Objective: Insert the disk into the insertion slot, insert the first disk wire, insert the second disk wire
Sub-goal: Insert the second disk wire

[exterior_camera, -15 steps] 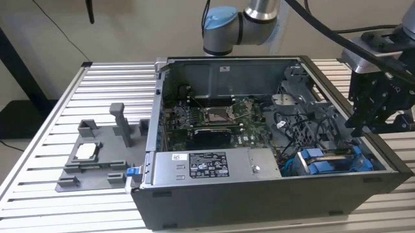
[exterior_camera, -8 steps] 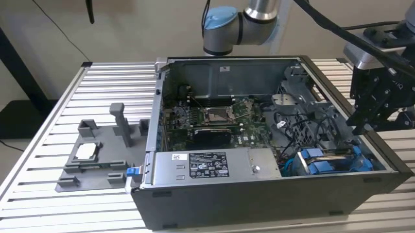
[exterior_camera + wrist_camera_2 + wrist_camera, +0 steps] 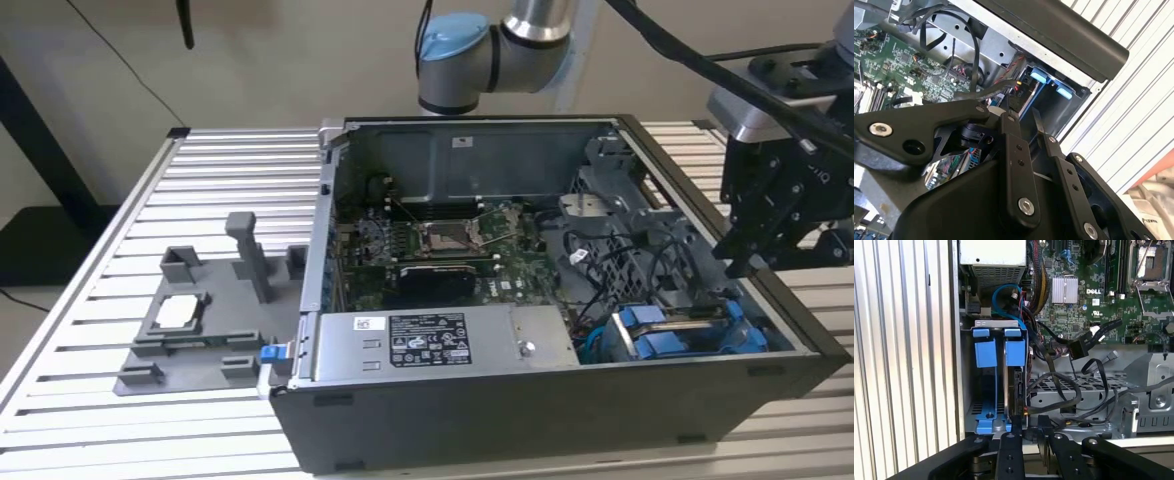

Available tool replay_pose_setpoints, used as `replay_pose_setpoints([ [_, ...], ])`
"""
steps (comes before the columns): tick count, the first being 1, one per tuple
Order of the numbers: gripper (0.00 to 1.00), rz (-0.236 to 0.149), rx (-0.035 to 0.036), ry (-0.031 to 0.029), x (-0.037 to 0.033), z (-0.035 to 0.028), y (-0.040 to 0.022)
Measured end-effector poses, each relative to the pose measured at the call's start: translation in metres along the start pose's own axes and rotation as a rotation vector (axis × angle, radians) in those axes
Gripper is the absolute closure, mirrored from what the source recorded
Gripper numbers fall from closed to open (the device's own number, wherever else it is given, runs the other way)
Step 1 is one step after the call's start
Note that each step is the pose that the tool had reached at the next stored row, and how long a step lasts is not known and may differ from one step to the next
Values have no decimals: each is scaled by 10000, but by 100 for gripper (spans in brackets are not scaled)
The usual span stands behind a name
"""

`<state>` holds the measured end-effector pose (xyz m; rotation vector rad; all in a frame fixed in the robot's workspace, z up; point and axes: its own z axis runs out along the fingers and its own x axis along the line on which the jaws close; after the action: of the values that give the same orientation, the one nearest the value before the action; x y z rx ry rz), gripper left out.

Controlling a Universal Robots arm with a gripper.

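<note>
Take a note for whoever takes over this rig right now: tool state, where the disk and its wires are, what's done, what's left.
Tool: open, nothing between its fingers, hanging over the edge of the computer case by the drive cage.
Disk: standing on edge inside the drive cage, so the insertion looks done.
Wires: one black cable runs to the disk's edge; I cannot tell whether it is seated. A black connector lies loose over the motherboard.
Left: first wire unconfirmed, loose connector not plugged in.
</note>
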<state>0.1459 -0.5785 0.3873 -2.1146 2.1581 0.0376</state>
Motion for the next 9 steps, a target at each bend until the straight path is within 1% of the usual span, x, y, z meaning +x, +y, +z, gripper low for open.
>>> replay_pose_setpoints([
  [2, 73, 0, 0, 3, -8, -1, 0],
  [4, 73, 0, 0, 0, -31, 3, 1],
  [9, 73, 0, 0, 0, -131, 14, 4],
])
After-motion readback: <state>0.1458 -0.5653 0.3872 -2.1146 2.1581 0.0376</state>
